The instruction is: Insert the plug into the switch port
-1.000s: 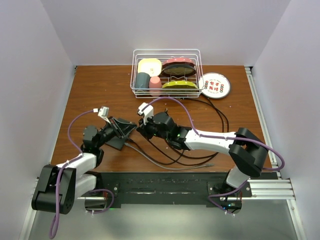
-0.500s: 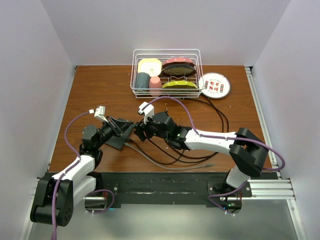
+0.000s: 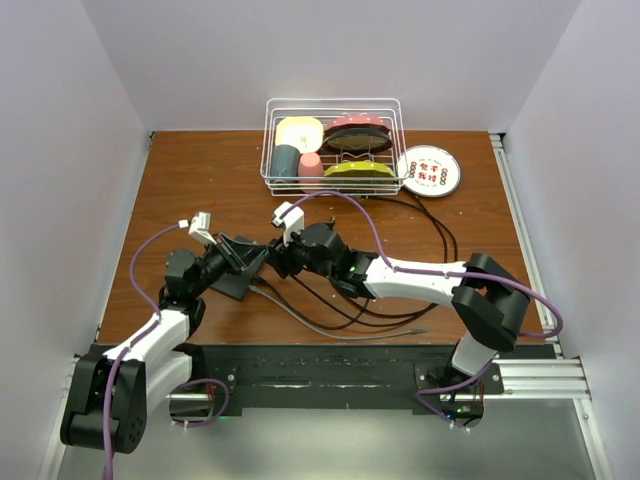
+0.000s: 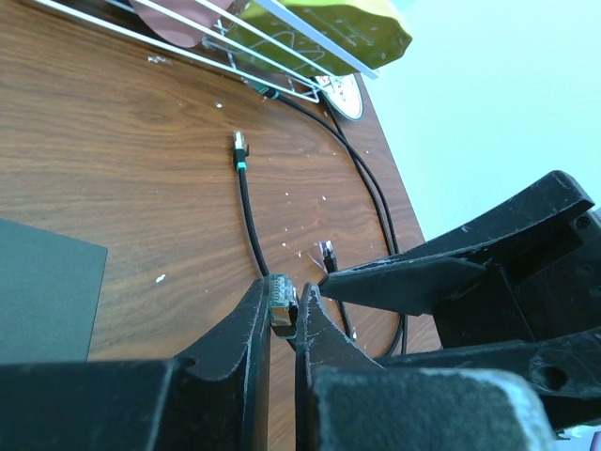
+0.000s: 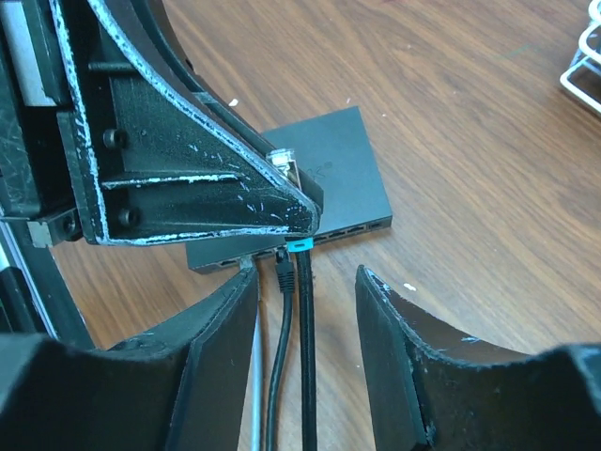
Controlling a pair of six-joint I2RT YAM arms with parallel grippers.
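The switch [image 5: 338, 169] is a flat black box lying on the wooden table, its sockets along the edge facing the right wrist camera; it also shows as the switch [image 3: 232, 285] and the switch [image 4: 38, 291]. My left gripper [image 4: 282, 305] is shut on the clear plug [image 4: 282, 301], held well above the table. The plug [image 5: 282, 162] hangs over the switch, and its teal-banded black cable [image 5: 308, 338] runs down between the fingers of my right gripper [image 5: 305, 282]. That gripper is open and touches nothing. From above, the left gripper [image 3: 255, 255] and right gripper [image 3: 280, 258] nearly meet.
A second black plug [image 5: 284, 272] lies by the switch's socket edge. Another loose plug [image 4: 239, 146] rests on the wood. Several cables [image 3: 380, 300] loop on the table's middle. A wire dish rack [image 3: 333, 145] and a round white plate [image 3: 428, 170] stand at the back.
My right gripper has opened and let go of the cable, and it has edged slightly left. The left gripper, still holding the plug, has shifted a little.
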